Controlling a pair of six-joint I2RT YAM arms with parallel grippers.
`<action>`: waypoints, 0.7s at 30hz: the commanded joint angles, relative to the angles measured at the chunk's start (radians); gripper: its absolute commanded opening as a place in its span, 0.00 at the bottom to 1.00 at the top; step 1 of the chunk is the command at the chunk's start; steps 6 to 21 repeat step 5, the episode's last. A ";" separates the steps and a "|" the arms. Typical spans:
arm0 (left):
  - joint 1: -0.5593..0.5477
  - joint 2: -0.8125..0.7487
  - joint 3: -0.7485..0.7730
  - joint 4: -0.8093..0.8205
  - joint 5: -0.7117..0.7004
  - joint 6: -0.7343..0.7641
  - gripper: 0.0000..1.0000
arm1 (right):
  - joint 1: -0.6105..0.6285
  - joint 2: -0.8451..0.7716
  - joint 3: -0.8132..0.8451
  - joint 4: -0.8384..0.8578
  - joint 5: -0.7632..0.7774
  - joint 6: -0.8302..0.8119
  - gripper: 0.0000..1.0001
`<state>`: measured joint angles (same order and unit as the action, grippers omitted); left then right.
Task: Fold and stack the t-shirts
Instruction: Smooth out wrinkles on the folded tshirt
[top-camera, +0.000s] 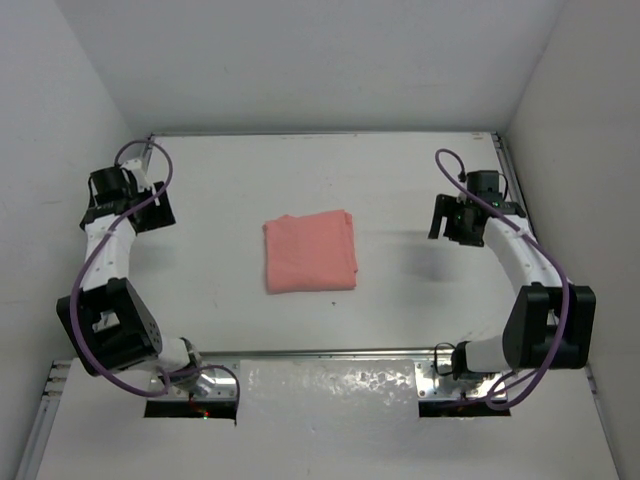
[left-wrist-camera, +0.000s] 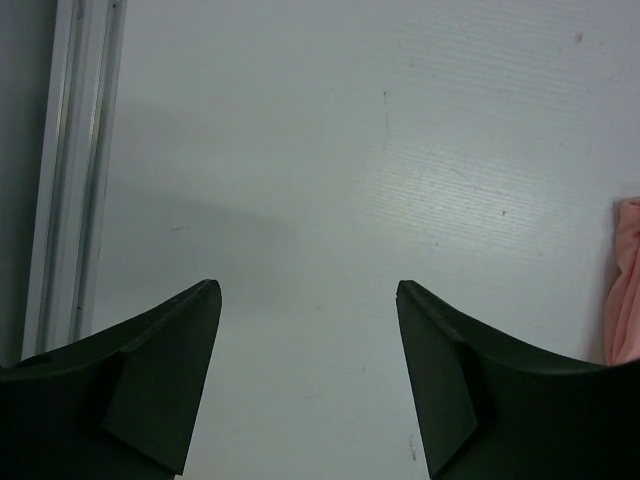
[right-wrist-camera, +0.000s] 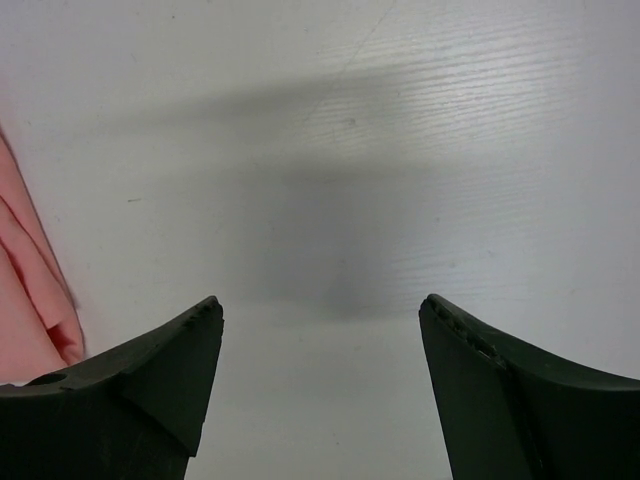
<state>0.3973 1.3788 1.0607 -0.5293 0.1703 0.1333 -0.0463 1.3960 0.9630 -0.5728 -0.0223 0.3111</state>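
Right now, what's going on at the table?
Nothing is being held. The t-shirt lies folded into a rough square in the middle of the table. The left gripper and right gripper are both open and empty, hovering over bare table on either side of it.

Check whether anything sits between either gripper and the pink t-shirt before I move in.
Nothing visible does. The folded t-shirt lies mid-table; only bare table separates it from the left gripper on one side and the right gripper on the other. Both grippers are open and hold nothing.
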 joint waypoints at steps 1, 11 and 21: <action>0.000 -0.038 -0.016 0.002 -0.009 0.017 0.69 | -0.001 -0.037 0.010 0.033 0.013 -0.027 0.78; 0.002 -0.044 -0.024 -0.008 -0.002 0.020 0.69 | -0.001 -0.139 -0.108 0.169 0.012 -0.027 0.79; 0.002 -0.044 -0.024 -0.008 -0.002 0.020 0.69 | -0.001 -0.139 -0.108 0.169 0.012 -0.027 0.79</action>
